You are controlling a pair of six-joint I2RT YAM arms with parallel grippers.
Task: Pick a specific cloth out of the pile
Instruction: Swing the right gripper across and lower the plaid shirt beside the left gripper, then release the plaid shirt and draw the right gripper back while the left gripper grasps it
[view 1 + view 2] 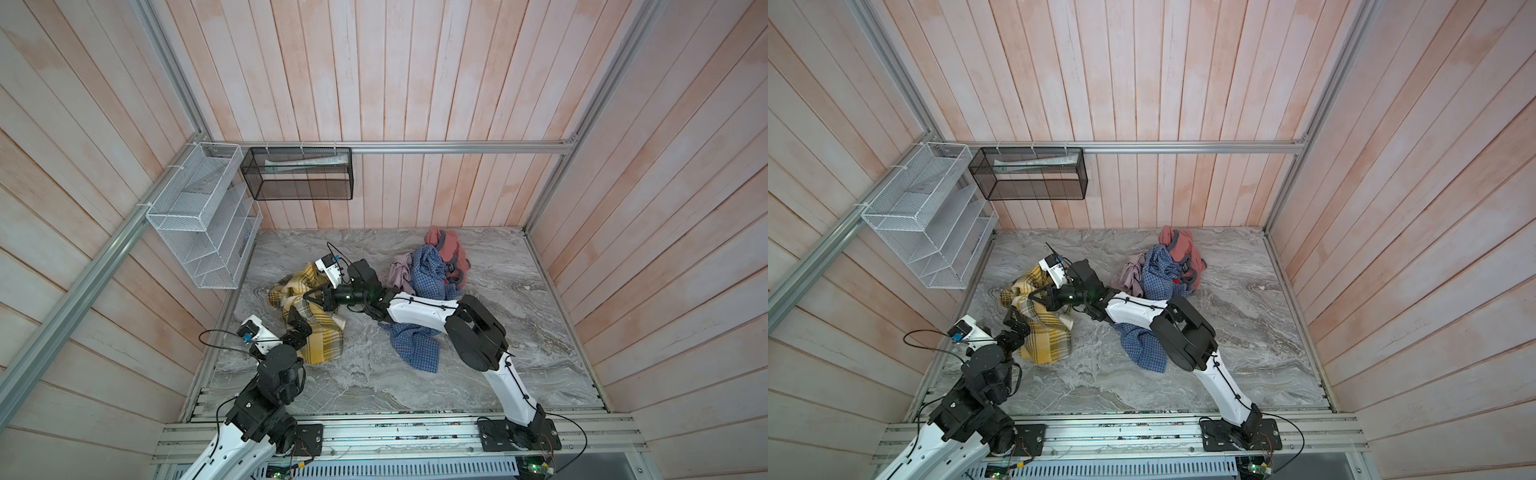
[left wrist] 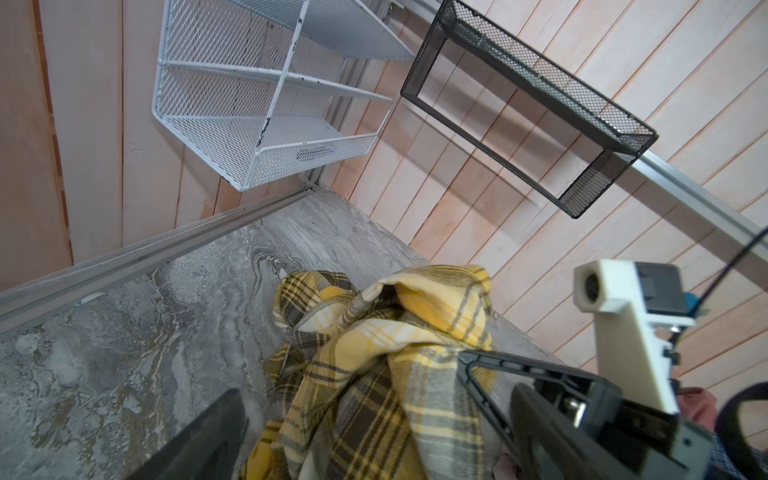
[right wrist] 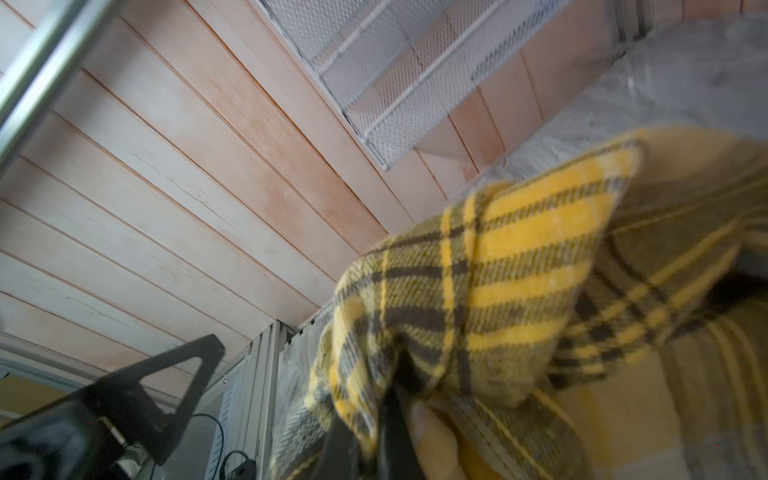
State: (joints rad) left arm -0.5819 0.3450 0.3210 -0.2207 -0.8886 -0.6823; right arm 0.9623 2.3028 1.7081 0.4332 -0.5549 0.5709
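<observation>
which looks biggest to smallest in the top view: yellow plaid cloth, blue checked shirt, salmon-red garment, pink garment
1. yellow plaid cloth and blue checked shirt: alike in spread, and the right arm hides part of the shirt, so unranked
2. salmon-red garment
3. pale pink garment

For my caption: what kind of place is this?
Probably a robot test cell: two robot arms bolted to an aluminium rail, plank walls on a metal frame, a garment pile on a marble-look tabletop.

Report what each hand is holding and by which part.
Right hand is shut on the yellow plaid cloth, pinching a bunched fold near its middle. Left hand is open, holding nothing.
</observation>
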